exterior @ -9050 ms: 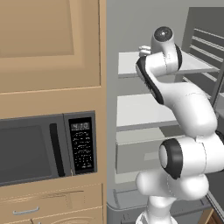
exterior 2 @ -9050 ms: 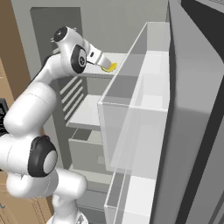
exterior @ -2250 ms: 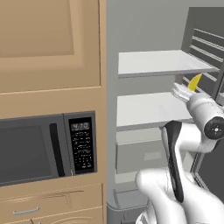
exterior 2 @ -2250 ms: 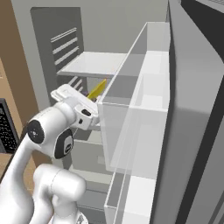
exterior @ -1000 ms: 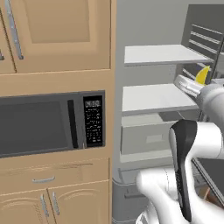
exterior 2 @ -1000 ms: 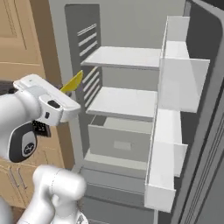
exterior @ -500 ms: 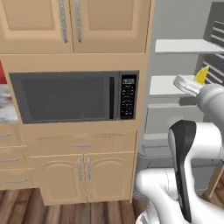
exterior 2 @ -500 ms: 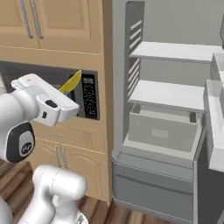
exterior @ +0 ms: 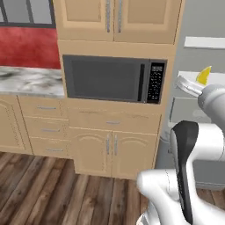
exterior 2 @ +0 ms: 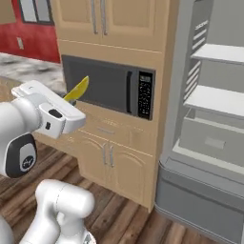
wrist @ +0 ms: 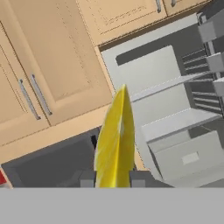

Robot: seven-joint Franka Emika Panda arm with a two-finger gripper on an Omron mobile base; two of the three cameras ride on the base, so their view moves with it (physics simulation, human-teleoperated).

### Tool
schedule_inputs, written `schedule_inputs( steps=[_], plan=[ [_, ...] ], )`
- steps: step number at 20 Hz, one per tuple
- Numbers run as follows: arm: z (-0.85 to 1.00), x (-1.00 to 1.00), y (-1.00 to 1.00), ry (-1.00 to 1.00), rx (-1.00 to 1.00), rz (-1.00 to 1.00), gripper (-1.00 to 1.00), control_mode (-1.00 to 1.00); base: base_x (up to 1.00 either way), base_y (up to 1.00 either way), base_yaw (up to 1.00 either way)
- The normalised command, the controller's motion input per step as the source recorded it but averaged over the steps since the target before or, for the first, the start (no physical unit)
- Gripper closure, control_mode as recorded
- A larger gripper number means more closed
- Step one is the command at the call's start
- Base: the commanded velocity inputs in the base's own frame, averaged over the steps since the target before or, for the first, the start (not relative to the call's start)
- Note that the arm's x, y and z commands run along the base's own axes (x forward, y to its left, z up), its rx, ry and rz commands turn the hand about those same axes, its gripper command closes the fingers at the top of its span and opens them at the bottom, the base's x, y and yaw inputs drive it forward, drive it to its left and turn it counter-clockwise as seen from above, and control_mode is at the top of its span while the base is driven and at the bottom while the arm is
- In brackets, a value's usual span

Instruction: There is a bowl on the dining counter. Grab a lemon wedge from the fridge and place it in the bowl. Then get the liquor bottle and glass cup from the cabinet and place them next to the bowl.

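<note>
One lemon wedge [wrist: 114, 140] stands pinched upright in the nearly closed claw [wrist: 112, 177], tip poking above the fingers, fridge [exterior 2: 209, 119] open beyond.

No text, brand, number or sign can be read anywhere in these views. The microwave [exterior: 114, 79] has a control panel [exterior: 155, 82] at its right side with rows of small pale marks and a lighter strip at the top, probably a display and keypad, but the marks are too small and blurred to make out as characters. In the right base view the same panel [exterior 2: 145, 94] is just as illegible. The cabinet doors [exterior: 118, 17], the drawers [exterior: 46, 107] and the fridge [exterior 2: 209, 119] carry no visible lettering or labels.
</note>
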Motion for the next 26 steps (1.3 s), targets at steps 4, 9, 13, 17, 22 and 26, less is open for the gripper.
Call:
schedule_inputs(
  steps=[4, 9, 13, 17, 22, 26],
  plan=[
    [0.00, 0.00, 0.00, 0.00, 0.00, 0.00, 1.00, 1.00, -0.53, 0.11, 0.47],
    [0.00, 0.00, 0.00, 0.00, 0.00, 0.00, 1.00, 1.00, -0.83, 0.03, 0.41],
    [0.00, 0.00, 0.00, 0.00, 0.00, 0.00, 1.00, 1.00, -0.97, 0.10, 0.37],
    [0.00, 0.00, 0.00, 0.00, 0.00, 0.00, 1.00, 1.00, -0.99, 0.06, 0.36],
    [0.00, 0.00, 0.00, 0.00, 0.00, 0.00, 1.00, 1.00, -1.00, 0.02, 0.35],
    [0.00, 0.00, 0.00, 0.00, 0.00, 0.00, 1.00, 1.00, -0.74, 0.36, 0.42]
  ],
)
